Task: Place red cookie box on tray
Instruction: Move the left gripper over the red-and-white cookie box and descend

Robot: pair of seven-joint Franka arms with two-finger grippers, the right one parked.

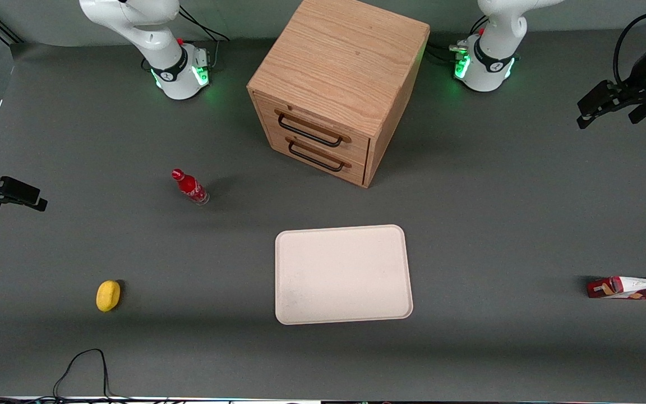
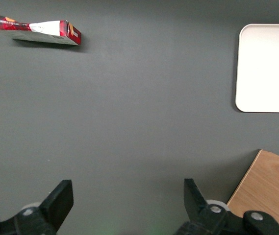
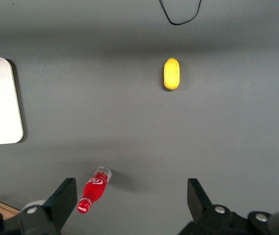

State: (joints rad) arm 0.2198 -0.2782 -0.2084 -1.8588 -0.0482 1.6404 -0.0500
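The red cookie box (image 1: 634, 288) lies flat on the grey table toward the working arm's end, about as near the front camera as the tray. It also shows in the left wrist view as a dark-red carton (image 2: 34, 28) with a white patch. The cream tray (image 1: 342, 275) sits mid-table with nothing on it, and one end of the tray (image 2: 269, 68) shows from the wrist. My left gripper (image 1: 586, 115) hangs above the table, farther from the front camera than the box and well apart from it. The gripper (image 2: 127, 188) is open, with only bare table between its fingers.
A wooden two-drawer cabinet (image 1: 340, 84) stands farther from the front camera than the tray, and its corner (image 2: 269, 191) is well apart from my gripper. A small red bottle (image 1: 190, 187) and a yellow object (image 1: 108, 295) lie toward the parked arm's end. A black cable (image 1: 84, 365) loops at the near edge.
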